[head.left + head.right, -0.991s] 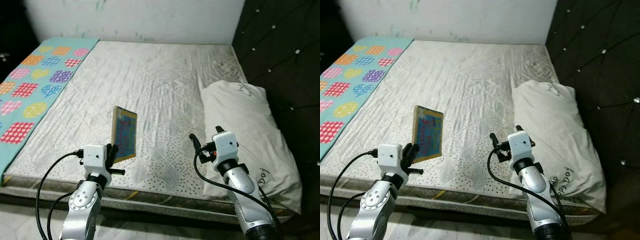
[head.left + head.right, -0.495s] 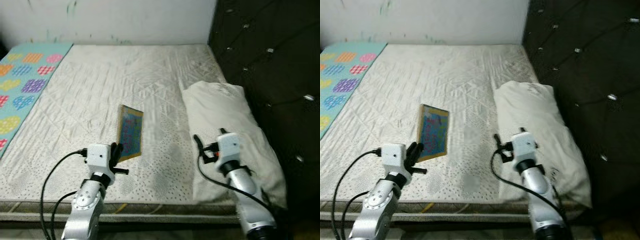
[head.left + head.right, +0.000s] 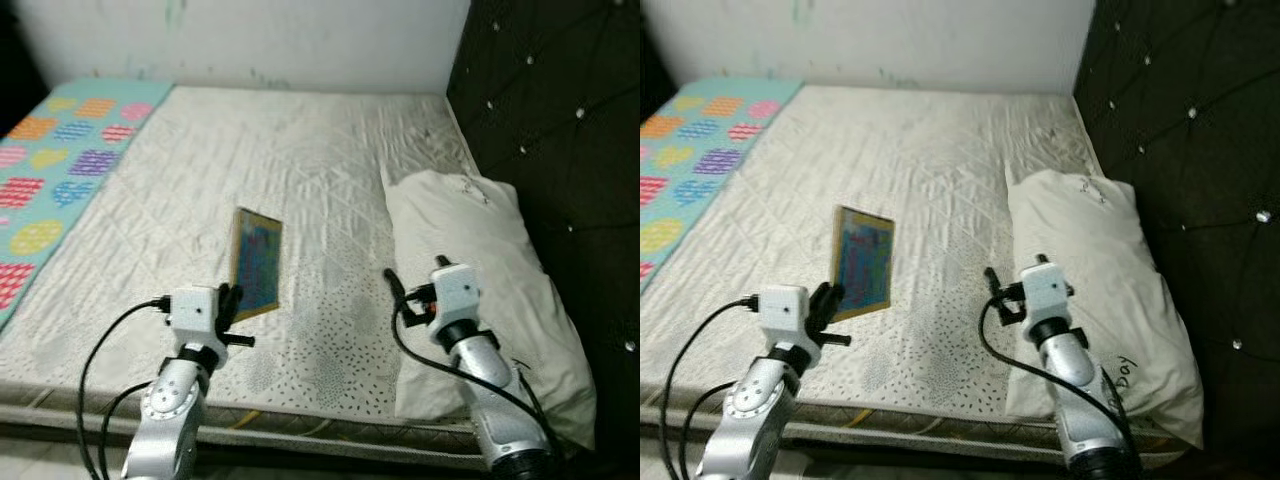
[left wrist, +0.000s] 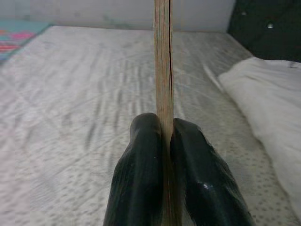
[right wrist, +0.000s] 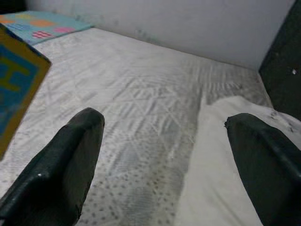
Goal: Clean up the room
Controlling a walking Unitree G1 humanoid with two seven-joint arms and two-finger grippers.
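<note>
A thin, flat book with a tan border and a blue cover bearing coloured lettering stands upright on edge, just left of centre in the left eye view. The left gripper pinches its lower corner; in the left wrist view both black fingers press flat against the book's tan edge, held above the mattress. The right gripper hovers at lower right of the frame, its fingers spread wide apart with nothing between them.

The quilted, off-white mattress spans the middle of the frame. A white pillow lies along its right side, just beside the right gripper. A teal blanket with bright patterned spots runs along the upper left. A dark tufted headboard rises at the right edge, and a pale wall crosses the top.
</note>
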